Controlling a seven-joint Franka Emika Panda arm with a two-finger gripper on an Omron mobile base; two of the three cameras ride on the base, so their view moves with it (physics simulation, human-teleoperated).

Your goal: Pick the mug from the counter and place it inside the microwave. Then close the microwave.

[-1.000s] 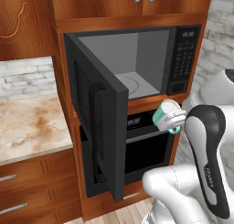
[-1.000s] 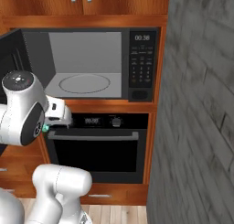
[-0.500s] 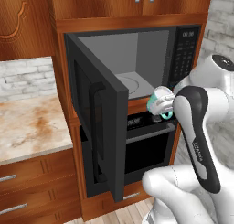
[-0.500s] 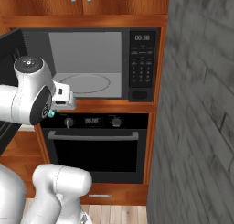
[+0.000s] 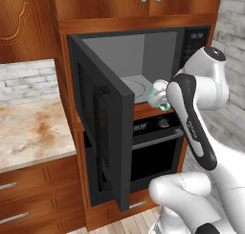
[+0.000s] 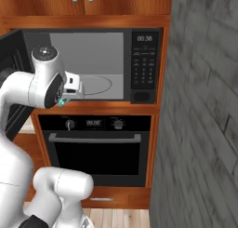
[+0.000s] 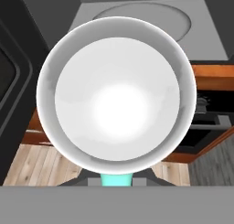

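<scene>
The teal mug (image 5: 159,95) with its pale rim hangs just in front of the open microwave (image 5: 143,56), at the level of the cavity floor. My gripper (image 5: 162,98) is shut on it. In the hand view I look straight into the mug's white inside (image 7: 116,93), with its teal handle (image 7: 116,179) at the bottom and the round plate (image 7: 146,15) beyond. From the right, my gripper (image 6: 69,90) sits at the cavity's left front, and a bit of the teal mug (image 6: 62,102) peeks out under the wrist. The door (image 5: 103,128) stands swung out to the left. The counter (image 5: 33,132) lies left of it.
A black oven (image 6: 93,148) with knobs and a horizontal handle sits under the microwave. The keypad (image 6: 143,66) is on the microwave's right. A grey brick wall (image 6: 204,106) stands close on the right. Wooden drawers (image 5: 28,195) are under the counter.
The arm has lifted the mug from the oven's control panel height up and inward to the mouth of the microwave. The door has not moved.
</scene>
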